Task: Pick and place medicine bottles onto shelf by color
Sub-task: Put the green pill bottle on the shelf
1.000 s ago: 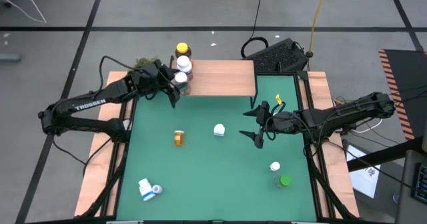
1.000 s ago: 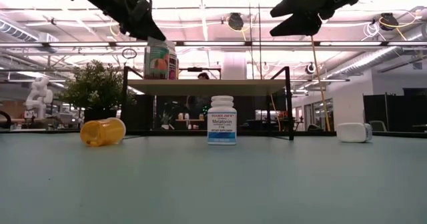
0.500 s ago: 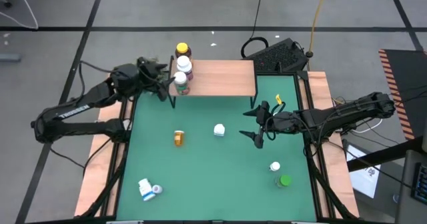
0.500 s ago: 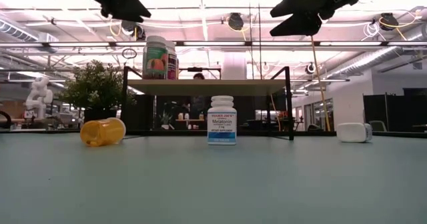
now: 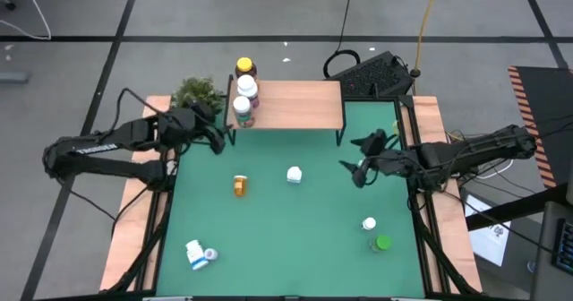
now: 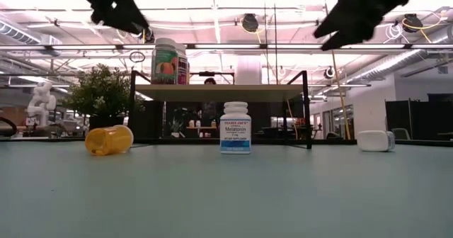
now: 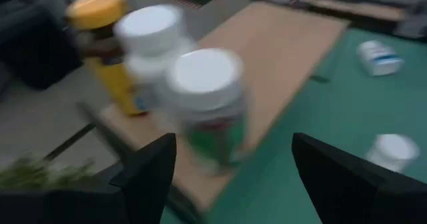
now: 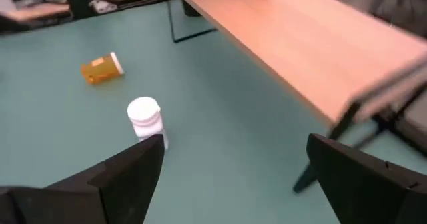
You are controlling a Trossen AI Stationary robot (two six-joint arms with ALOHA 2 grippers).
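Wooden shelf holds three medicine bottles.

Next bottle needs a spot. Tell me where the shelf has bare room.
The shelf is bare from its middle to its right end. Its left end is crowded: three bottles stand in a row there. Both grippers, left and right, are off the shelf.

Desk: green top, light wood strips along both sides.
Potted plant: small, leafy green, at the desk's far left corner; in the low view in a dark pot.
Black keyboard-like unit: on the floor beyond the desk's far right corner, with black cable attached.
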